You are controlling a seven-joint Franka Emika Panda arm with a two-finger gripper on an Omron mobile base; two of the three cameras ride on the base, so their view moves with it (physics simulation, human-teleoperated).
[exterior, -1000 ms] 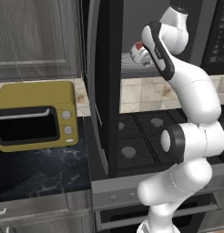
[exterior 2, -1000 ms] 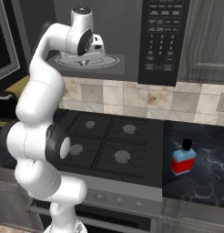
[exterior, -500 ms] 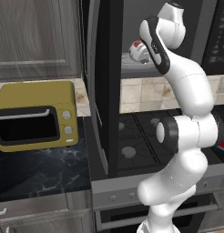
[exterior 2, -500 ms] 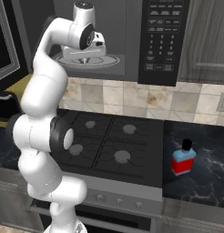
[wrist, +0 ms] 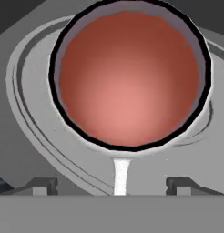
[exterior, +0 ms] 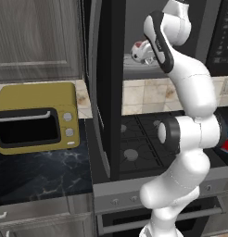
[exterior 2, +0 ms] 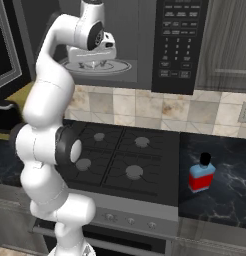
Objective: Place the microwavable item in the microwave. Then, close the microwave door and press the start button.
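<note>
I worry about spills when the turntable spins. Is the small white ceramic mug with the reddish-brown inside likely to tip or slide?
The white ceramic mug looks rigid and wide-mouthed, standing upright, so tipping seems unlikely. On the round glass turntable, smooth glazed ceramic might slide a little if nudged. It probably chips if knocked.

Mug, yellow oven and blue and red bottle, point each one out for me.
mug point(wrist: 129, 86), hand view, reddish-brown inside
yellow oven point(exterior: 39, 95), left base view, top panel
blue and red bottle point(exterior 2: 201, 177), right base view, body
</note>
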